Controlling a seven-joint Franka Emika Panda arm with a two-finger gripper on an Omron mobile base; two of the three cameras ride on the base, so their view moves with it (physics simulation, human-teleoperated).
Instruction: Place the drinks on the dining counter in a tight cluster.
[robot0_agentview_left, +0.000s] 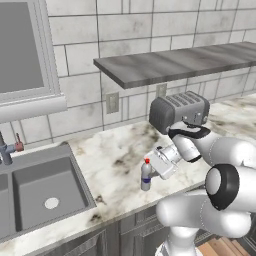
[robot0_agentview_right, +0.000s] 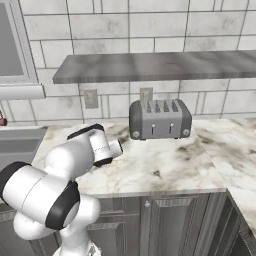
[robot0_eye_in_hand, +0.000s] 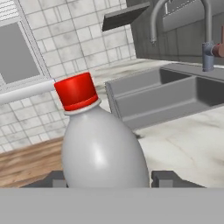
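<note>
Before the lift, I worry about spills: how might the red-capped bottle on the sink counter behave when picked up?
The red-capped bottle looks slim and upright, so a sideways nudge may tip it. Its smooth rounded sides could slip between the gripper fingers.

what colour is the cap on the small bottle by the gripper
Red; the bottle's cap shows best in the hand view.

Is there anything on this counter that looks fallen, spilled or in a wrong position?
Nothing stands out. The small red-capped bottle stands upright on the marble counter, between the sink and the toaster, with the gripper around it. No spill or damage is visible.
</note>
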